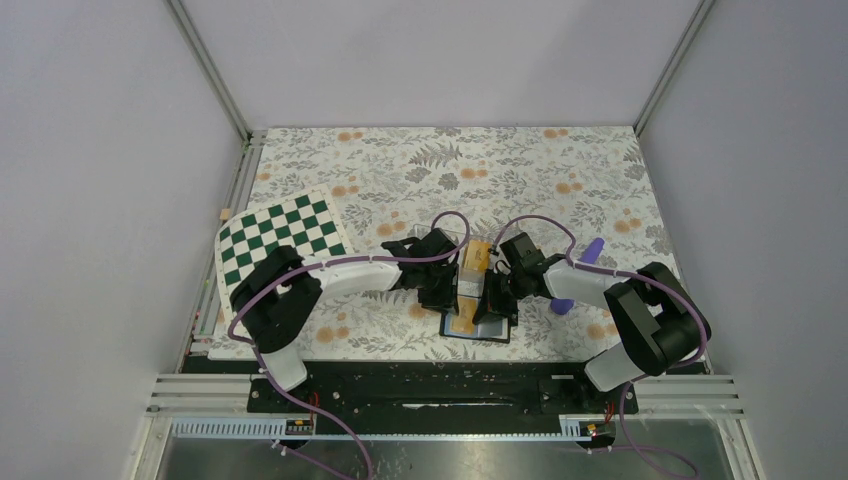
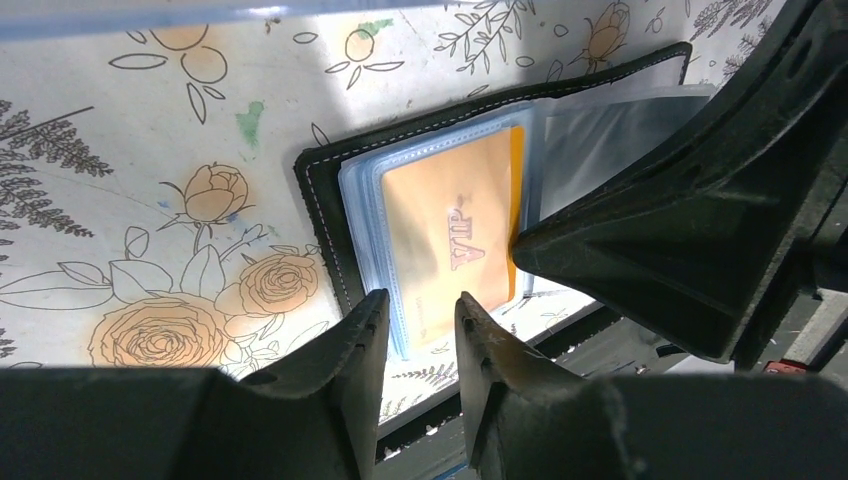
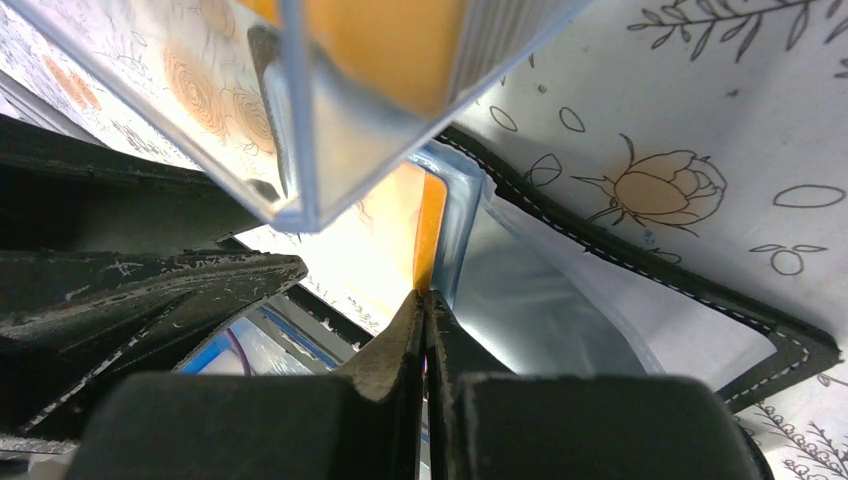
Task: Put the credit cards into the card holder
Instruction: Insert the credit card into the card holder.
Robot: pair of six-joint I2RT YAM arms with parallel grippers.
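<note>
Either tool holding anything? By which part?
The right tool pinches the credit card by its edge; left tool straddles sleeves of the card holder, grip unclear.

Card holder (image 2: 322, 235): black, laid open, pale blue pockets exposed. Credit card (image 2: 450, 235): orange, "VIP"-marked, mostly sleeved, one edge protruding.

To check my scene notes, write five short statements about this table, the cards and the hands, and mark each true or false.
1. The card holder lies open on the floral table cover. True.
2. The orange card at the holder's sleeves reads "VIP". True.
3. The right hand is wide open. False: it is shut on that card's edge.
4. The clear box is empty. False: orange cards show inside.
5. The checkerboard lies on the right arm's side. False: it is on the left arm's side.
</note>
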